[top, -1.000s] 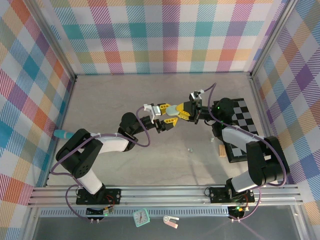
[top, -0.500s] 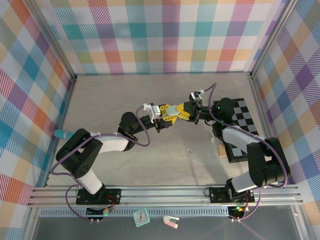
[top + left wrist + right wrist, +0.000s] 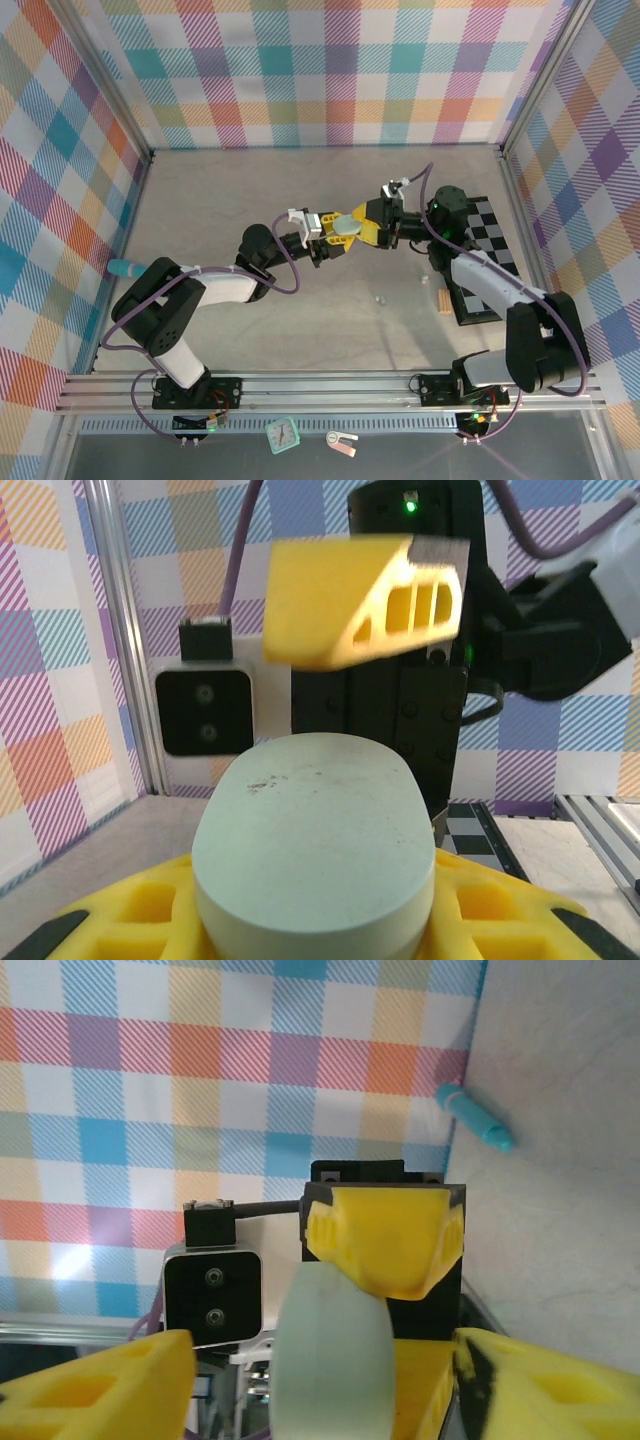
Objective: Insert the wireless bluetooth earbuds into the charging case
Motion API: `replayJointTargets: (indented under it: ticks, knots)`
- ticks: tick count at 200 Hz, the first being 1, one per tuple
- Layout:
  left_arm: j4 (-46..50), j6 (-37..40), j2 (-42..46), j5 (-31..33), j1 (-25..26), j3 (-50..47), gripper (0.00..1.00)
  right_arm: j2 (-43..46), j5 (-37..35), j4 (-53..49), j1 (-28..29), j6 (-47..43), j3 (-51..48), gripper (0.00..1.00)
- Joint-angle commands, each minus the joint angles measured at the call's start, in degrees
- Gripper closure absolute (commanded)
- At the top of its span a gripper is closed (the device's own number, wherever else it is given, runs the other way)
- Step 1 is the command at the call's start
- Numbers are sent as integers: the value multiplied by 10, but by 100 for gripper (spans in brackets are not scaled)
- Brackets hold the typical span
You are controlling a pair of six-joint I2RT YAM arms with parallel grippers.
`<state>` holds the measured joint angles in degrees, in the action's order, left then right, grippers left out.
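Closest to the arm bases, two tiny pale earbuds lie apart on the table (image 3: 250, 190), to the left of the near end of the checkered mat (image 3: 492, 222) and apart from it. They are too small to tell their colour or which way they face.

Farther back, left of the far end of the mat and lifted above the table, the two grippers meet tip to tip. The left gripper (image 3: 333, 226) is closed on the charging case (image 3: 315, 850), a pale green pebble. The left wrist view shows the case seated between its yellow fingers, and the right wrist view shows one of these fingers pressing on the edge of the case. The right gripper (image 3: 366, 230) stands wide, with its yellow fingers on both sides of the case and a gap visible at one side, so it does not seem to grip. The case is up in the air, well apart from the earbuds, and its lid looks shut.

The step in hand seems to be giving the case over to the left gripper, and no insertion is begun. The next move probably calls for the right gripper to draw straight back without knocking the case. After that the lid must be opened, and then an earbud needs a narrow, exact pinch
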<state>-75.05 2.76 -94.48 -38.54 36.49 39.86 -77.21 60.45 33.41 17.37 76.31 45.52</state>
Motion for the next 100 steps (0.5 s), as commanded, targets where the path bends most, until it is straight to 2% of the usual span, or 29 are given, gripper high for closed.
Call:
replayJointTargets:
  ticks: [1,32,55,65,81,100]
  knots:
    - [-12,4,21,-23,-8,-16,66,25,-12,-202,-3,-172,60,26]
    - [33,16,47,-37,-9,-27,66,36,-65,-463,-2,-422,157,18]
    - [95,27,75,-70,-11,-28,66,49,-100,-580,1,-605,206,16]
    - [125,29,88,-87,-12,-26,66,57,-109,-629,6,-699,224,18]
    - [161,27,99,-119,-12,-23,65,86,-148,-653,28,-859,215,18]
    - [168,1,103,-141,-13,-20,66,106,-141,-661,37,-976,208,15]
